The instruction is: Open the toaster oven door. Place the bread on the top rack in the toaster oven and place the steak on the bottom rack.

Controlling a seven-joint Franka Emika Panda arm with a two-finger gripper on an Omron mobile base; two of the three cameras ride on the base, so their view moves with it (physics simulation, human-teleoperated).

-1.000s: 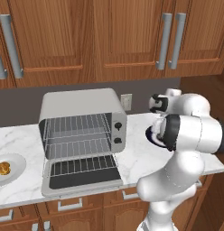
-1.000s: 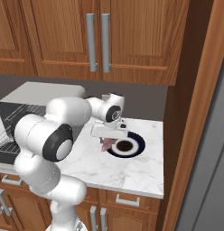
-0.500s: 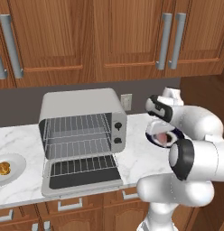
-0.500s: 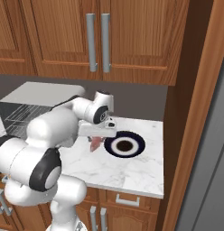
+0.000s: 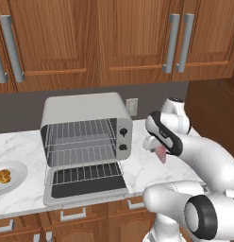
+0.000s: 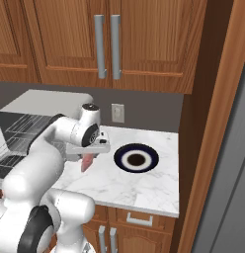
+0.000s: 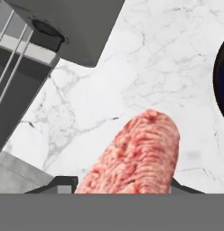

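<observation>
Counter [image 6: 144, 185] marble, oven [image 5: 83, 137] on it with door [image 5: 86, 185] dropped flat, both racks bare: top rack [image 5: 81, 130], bottom rack [image 5: 83, 155]. Gripper [image 6: 88, 159] right of oven, above counter, jaws closed narrow on steak [image 7: 140, 155], which hangs down off the surface. Dark plate [image 6: 136, 158] just right of it. Bread [image 5: 2, 177] on white plate [image 5: 15, 168] left of oven

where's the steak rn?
The steak hangs from the gripper above the marble counter, between the toaster oven and the dark plate; in the left base view it's right of the oven's knobs.
</observation>
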